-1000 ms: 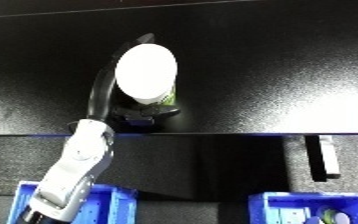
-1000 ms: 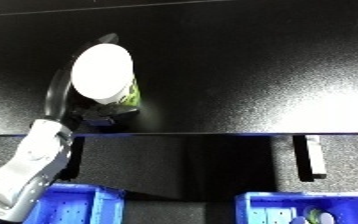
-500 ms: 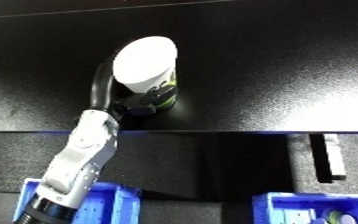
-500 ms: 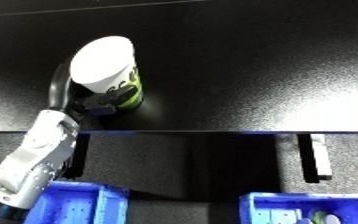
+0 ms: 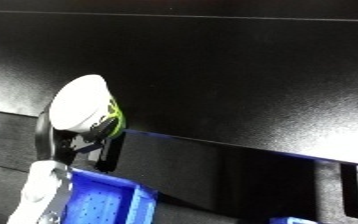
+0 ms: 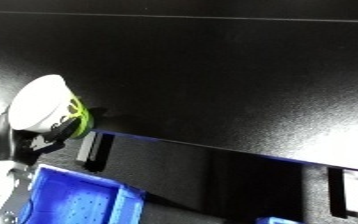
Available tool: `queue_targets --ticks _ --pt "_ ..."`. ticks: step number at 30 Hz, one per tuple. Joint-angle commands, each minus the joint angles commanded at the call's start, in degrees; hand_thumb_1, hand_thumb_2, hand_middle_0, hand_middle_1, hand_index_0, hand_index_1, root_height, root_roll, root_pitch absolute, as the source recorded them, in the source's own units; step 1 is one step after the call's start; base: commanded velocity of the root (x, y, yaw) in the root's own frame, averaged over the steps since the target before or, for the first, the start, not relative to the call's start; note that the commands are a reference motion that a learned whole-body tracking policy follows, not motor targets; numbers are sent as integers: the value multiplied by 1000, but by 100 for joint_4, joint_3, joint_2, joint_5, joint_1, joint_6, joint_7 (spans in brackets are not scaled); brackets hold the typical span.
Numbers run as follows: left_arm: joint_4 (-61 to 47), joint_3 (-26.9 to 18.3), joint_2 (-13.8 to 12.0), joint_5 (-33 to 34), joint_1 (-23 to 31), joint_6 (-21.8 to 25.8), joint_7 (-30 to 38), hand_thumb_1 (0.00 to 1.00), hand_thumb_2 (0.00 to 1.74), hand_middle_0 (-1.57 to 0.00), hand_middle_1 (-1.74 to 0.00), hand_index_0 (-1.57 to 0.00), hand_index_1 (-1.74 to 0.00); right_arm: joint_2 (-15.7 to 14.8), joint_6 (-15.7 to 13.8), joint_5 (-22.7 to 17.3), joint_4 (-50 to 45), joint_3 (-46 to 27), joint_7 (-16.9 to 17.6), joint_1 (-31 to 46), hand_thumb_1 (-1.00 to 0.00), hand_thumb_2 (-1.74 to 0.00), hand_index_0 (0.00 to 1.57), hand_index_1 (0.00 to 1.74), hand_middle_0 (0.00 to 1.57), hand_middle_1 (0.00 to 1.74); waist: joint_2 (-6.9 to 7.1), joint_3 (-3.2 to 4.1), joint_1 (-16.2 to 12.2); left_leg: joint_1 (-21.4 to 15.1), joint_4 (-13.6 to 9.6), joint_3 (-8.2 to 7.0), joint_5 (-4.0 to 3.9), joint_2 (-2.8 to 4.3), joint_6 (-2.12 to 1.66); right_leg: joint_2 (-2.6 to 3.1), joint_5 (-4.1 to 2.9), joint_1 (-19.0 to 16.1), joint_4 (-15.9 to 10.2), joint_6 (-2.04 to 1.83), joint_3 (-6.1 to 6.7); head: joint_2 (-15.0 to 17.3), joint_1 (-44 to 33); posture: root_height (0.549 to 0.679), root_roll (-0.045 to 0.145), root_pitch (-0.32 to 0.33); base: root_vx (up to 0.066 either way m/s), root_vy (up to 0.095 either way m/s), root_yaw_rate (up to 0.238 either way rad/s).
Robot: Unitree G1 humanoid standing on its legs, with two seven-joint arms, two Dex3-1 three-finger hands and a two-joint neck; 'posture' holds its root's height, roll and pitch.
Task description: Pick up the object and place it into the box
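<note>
Nearest, at lower left: blue bin, perforated floor, raised rim. Just above it: white forearm rising to the left hand, black fingers curled round the cup. Cup: white, rounded top, lime-green and dark markings on the side, tilted, held above the front edge of the black table, over the bin's far corner. Right hand not visible.

Your object: white-topped cup, green-printed side, tilted, in the left hand; blue bin just below it.
</note>
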State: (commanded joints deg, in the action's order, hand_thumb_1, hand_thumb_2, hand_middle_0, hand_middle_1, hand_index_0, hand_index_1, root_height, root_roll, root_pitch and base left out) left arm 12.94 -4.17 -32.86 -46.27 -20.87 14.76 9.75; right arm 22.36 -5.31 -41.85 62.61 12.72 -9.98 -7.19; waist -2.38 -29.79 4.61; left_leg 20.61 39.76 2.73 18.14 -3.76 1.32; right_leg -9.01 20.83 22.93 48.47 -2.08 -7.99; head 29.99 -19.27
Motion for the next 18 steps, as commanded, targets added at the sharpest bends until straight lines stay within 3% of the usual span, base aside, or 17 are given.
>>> queue_targets --ticks 9,14,18 --pt "1411 -988 253 -1051 789 1535 334 800 1392 -1256 -1392 -1256 -1392 49 -54 -28 215 -42 -52 13 0 0 0 0 0 0 -50 32 159 -145 -160 84 -101 -54 -45 0 176 -217 -12 96 -88 160 -546 631 65 -58 -5 30 117" --pt "2316 -1160 152 -1242 964 1671 599 800 1392 -1256 -1392 -1256 -1392 58 60 8 241 36 7 -47 0 0 0 0 0 0 -1 80 192 -168 -167 119 -132 -29 -40 17 280 -309 26 133 -149 301 -1423 630 63 -62 7 29 106" --pt "2948 -1030 45 -783 1003 1467 712 800 1392 -1256 -1392 -1256 -1392 23 157 63 256 129 57 -62 0 0 0 0 0 0 94 107 224 -172 -210 164 -174 6 -20 43 368 -416 51 158 -213 194 -2321 631 57 -66 15 19 75"
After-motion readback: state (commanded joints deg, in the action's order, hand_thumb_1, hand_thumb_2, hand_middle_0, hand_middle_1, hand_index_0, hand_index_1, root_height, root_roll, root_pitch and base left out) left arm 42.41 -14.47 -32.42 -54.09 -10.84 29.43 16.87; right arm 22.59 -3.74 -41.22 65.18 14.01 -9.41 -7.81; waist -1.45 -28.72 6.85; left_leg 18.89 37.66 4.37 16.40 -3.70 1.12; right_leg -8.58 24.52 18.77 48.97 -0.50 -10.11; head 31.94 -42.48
